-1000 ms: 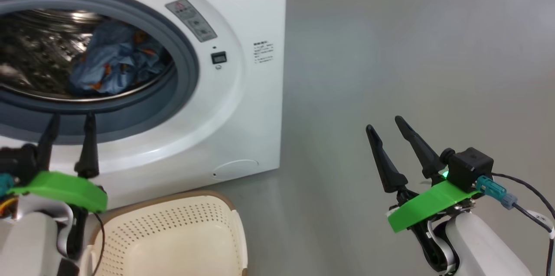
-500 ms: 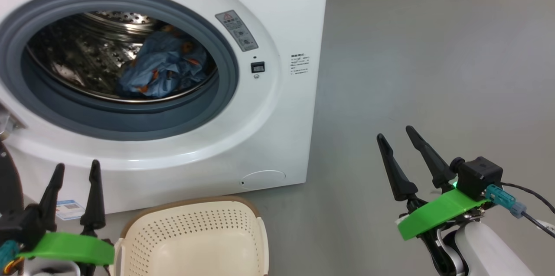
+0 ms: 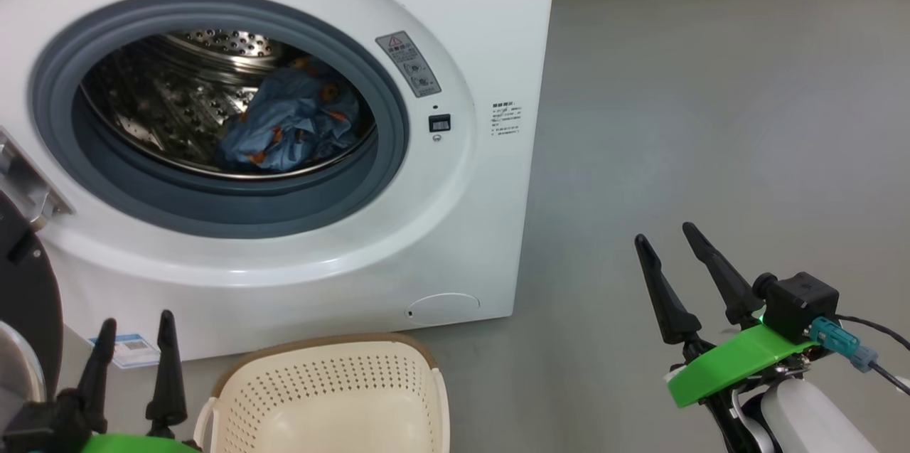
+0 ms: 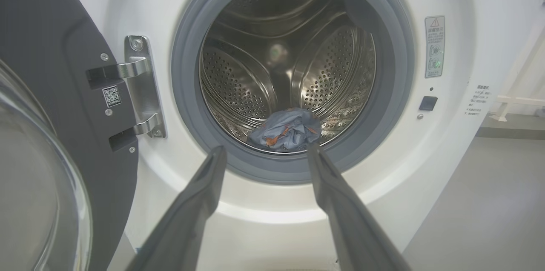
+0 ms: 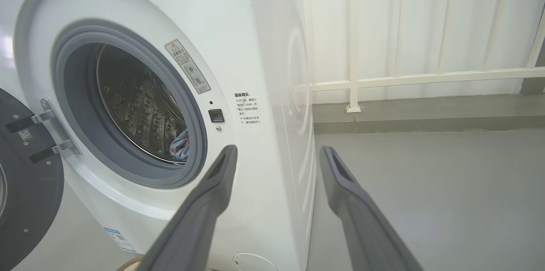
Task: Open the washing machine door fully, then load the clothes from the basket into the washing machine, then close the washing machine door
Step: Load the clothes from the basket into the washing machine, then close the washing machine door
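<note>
The white washing machine point(image 3: 483, 26) stands with its door point(image 3: 25, 296) swung open to the left on a steel hinge point(image 4: 142, 84). Light-blue clothes point(image 3: 291, 126) with orange figures lie at the bottom of the steel drum, also seen as the clothes point(image 4: 286, 130) and a sliver of clothes point(image 5: 181, 148). The cream basket point(image 3: 327, 396) sits on the floor before the machine, and what shows of its inside holds nothing. My left gripper point(image 3: 135, 332) is open, low at the left beside the basket. My right gripper point(image 3: 668, 243) is open over the floor, right of the machine.
Grey floor point(image 3: 711, 119) stretches to the right of the machine. A white railing point(image 5: 425, 77) and a low kerb run along the back wall. The open door's glass bowl point(image 4: 38, 186) bulges close to my left gripper's left side.
The head camera has pulled back and turned left, so the machine sits lower and farther right in the picture. My left gripper has drawn back from the drum opening toward the basket.
</note>
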You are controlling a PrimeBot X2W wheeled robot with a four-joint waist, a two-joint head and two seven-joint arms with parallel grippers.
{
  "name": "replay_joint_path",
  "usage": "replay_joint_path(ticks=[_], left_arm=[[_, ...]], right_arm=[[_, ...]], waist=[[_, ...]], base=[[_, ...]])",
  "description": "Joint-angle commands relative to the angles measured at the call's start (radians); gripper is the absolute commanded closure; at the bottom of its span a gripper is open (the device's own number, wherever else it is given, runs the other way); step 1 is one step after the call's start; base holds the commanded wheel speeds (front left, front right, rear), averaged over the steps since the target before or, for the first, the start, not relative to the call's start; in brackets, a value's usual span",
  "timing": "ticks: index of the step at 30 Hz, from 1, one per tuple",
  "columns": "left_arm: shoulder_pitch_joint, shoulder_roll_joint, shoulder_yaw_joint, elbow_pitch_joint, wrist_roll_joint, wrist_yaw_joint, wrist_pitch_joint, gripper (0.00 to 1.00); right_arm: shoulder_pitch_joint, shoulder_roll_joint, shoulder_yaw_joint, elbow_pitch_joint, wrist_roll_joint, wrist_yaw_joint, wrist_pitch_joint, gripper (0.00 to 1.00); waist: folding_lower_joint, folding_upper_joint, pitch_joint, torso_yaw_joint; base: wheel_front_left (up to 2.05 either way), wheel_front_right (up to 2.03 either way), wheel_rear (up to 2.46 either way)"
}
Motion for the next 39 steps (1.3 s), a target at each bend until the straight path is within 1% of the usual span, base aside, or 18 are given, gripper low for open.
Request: replay_joint_path(ticks=[1,6,13,22,39], left_arm=[[-0.007,0.014,0.04,-0.036,0.014,0.005,-0.006,0.0],[0.006,-0.003,0.046,-0.052,0.018,0.001,-0.006,0.0],[0.008,-0.006,0.043,-0.059,0.014,-0.006,-0.006,0.0],[0.004,0.006,0.033,-0.06,0.004,-0.013,-0.006,0.0],[-0.001,0.011,0.024,-0.049,0.007,-0.016,-0.006,0.0]], right_arm=[[0.007,-0.012,0.01,-0.023,0.0,0.005,-0.005,0.0],[0.012,-0.017,0.009,-0.025,0.001,0.005,-0.005,0.0],[0.013,-0.015,0.007,-0.027,0.0,0.005,-0.005,0.0],[0.013,-0.01,0.006,-0.027,0.0,0.005,-0.005,0.0],[0.012,-0.01,0.009,-0.024,0.004,0.005,-0.005,0.0]], waist=[[0.0,0.0,-0.006,-0.003],[0.0,0.0,-0.007,-0.005],[0.0,0.0,0.0,-0.006],[0.0,0.0,0.001,-0.01],[0.0,0.0,-0.002,-0.011]], base=[[0.0,0.0,0.0],[0.0,0.0,0.0],[0.0,0.0,0.0],[0.0,0.0,0.0],[0.0,0.0,0.0]])
